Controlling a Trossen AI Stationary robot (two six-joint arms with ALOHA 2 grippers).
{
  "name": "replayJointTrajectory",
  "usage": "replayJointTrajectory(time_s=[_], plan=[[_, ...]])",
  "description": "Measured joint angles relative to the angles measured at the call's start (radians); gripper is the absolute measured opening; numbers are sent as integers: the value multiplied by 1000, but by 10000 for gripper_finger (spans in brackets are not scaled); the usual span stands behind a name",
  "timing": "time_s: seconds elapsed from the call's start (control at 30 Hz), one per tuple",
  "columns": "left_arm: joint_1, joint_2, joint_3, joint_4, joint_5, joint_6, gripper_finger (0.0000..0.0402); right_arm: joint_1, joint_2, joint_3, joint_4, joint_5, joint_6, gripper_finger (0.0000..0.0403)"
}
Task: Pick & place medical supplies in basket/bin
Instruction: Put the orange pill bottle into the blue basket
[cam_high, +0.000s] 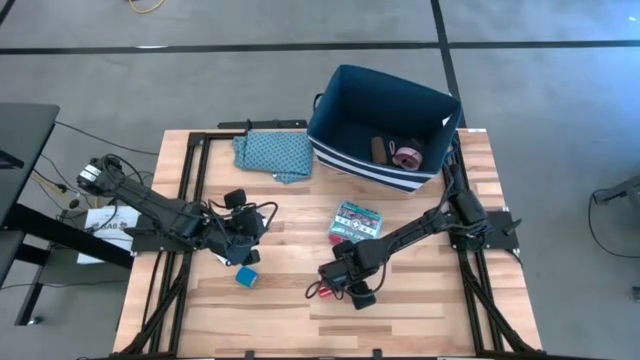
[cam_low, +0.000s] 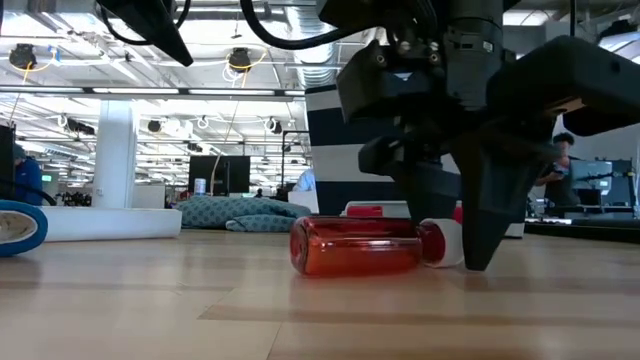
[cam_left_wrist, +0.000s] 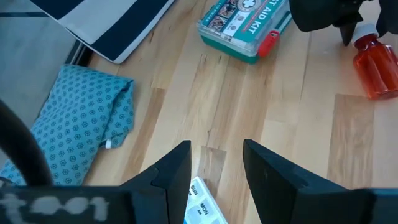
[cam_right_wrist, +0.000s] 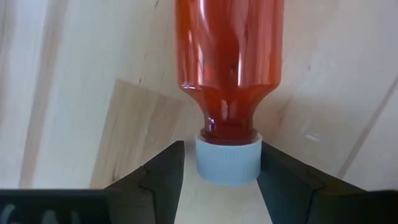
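Note:
The red white-capped bottle (cam_right_wrist: 229, 68) lies on its side on the table, also in the low view (cam_low: 360, 246) and the high view (cam_high: 318, 291). My right gripper (cam_right_wrist: 222, 171) is open and down at the table, with one finger on each side of the white cap (cam_right_wrist: 227, 160). My left gripper (cam_left_wrist: 216, 167) is open above the blue-white pill organizer (cam_left_wrist: 200, 206), whose end shows between the fingers. The blue roll (cam_high: 246, 276) rests near the left gripper (cam_high: 240, 238). The teal-red flat box (cam_high: 357, 221) lies mid-table. The brown oblong (cam_high: 380, 150) and pink roll (cam_high: 407, 156) sit in the navy bin (cam_high: 345, 110). My right gripper has its fingers (cam_right_wrist: 281, 177) on either side of the bottle's white cap (cam_right_wrist: 249, 163), coming from above. One finger stands right at the cap's edge, and a thin gap shows at the other. Whether it touches the cap, I cannot tell. The bottle lies flat on the table.
A teal patterned folded cloth (cam_high: 272, 152) lies left of the bin at the far side. The nearest strip of the table (cam_high: 430, 310) is bare wood. A long white object (cam_low: 105, 222) lies at the left in the low view.

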Motion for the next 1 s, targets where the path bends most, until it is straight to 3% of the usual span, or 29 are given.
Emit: replayJointTrajectory(time_s=[0.4, 0.63, 1.0], plan=[[0, 0, 0, 0, 2, -10, 137, -1, 0, -1, 5, -1, 13, 120], [0, 0, 0, 1, 2, -10, 137, 7, 9, 41, -25, -10, 24, 132], [-1, 0, 0, 3, 7, -11, 137, 33, 7, 256, -149, 6, -11, 125]])
